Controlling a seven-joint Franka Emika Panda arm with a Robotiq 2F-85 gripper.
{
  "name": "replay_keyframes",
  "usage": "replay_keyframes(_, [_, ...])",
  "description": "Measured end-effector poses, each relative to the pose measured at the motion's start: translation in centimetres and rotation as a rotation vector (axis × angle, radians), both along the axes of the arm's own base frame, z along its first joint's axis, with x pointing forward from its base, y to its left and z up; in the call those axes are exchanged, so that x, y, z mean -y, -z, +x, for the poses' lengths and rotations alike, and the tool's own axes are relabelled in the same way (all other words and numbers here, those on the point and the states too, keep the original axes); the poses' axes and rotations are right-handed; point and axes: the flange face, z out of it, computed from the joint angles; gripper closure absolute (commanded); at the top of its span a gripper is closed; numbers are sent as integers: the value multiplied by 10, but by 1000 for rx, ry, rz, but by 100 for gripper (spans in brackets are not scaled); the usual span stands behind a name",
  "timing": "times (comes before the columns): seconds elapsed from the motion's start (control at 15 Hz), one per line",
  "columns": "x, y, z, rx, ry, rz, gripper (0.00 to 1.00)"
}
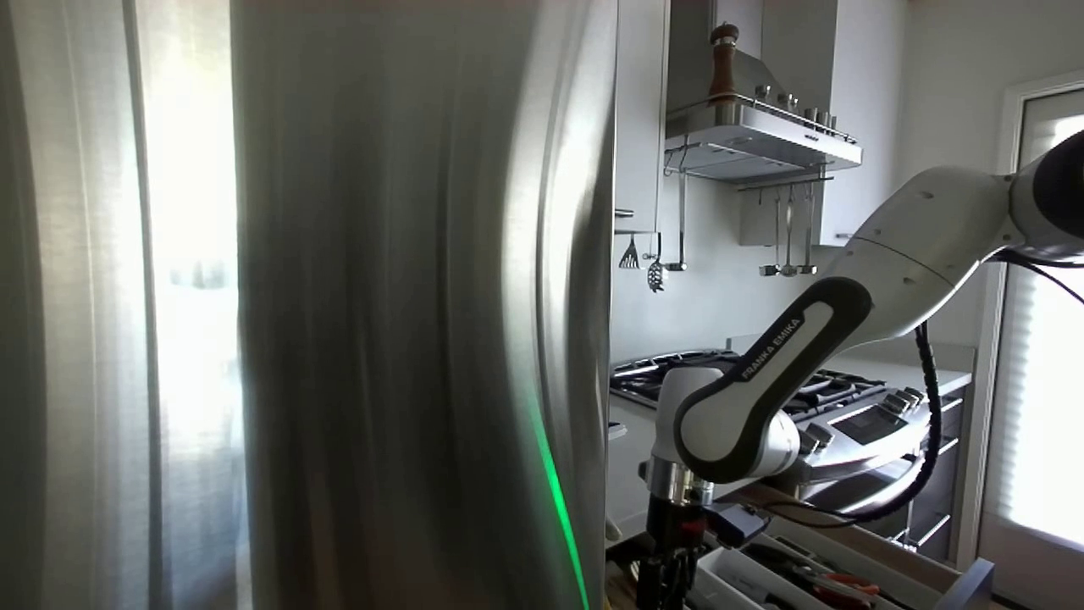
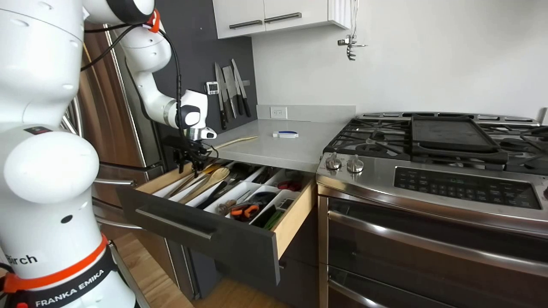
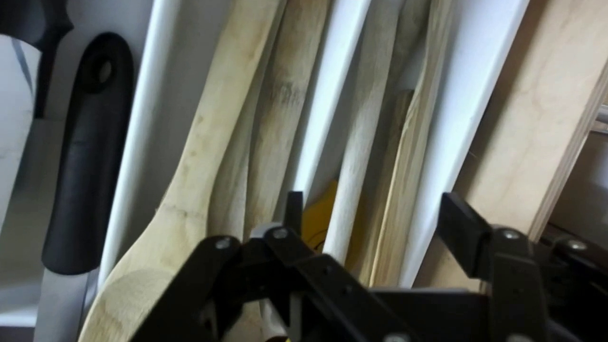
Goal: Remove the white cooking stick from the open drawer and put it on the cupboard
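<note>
With a pale wall [image 1: 940, 102] behind, the arm [image 1: 881, 280] slopes down to a wide-spread, empty claw [image 3: 369, 203] over the drawer [image 2: 231, 246].

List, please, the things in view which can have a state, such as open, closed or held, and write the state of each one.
Grey-fronted wooden drawer: pulled open
Black jointed fingers: spread apart, gripping nothing
Slender whitish wooden stick: lying in the drawer, not gripped
White rectangular cupboard doors: closed
Stainless-steel oven door: closed
Black-handled steel knives: hanging handles down, not held
Small white digital timer: reading too small to tell
</note>
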Motion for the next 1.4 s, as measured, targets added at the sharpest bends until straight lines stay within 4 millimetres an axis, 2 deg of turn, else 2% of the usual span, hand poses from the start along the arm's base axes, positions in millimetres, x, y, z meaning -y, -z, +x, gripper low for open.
replay_keyframes(0.13, [-5, 7, 5, -8, 2, 7, 26])
replay_keyframes(0.53, [-14, 29, 17, 2, 25, 37, 41])
replay_keyframes(0.6, [-16, 32, 18, 5, 28, 42, 46])
replay_keyframes(0.67, [-18, 34, 19, 5, 33, 46, 46])
replay_keyframes(0.73, [-20, 36, 20, 4, 36, 49, 53])
replay_keyframes(0.8, [-21, 38, 21, 2, 42, 50, 52])
replay_keyframes(0.93, [-22, 41, 22, -1, 52, 51, 58])
replay_keyframes(1.0, [-22, 41, 22, -2, 58, 51, 56])
replay_keyframes(1.07, [-22, 41, 23, -2, 64, 50, 60])
replay_keyframes(1.2, [-22, 40, 23, -3, 74, 50, 63])
replay_keyframes(1.4, [-21, 39, 25, 4, 88, 54, 63])
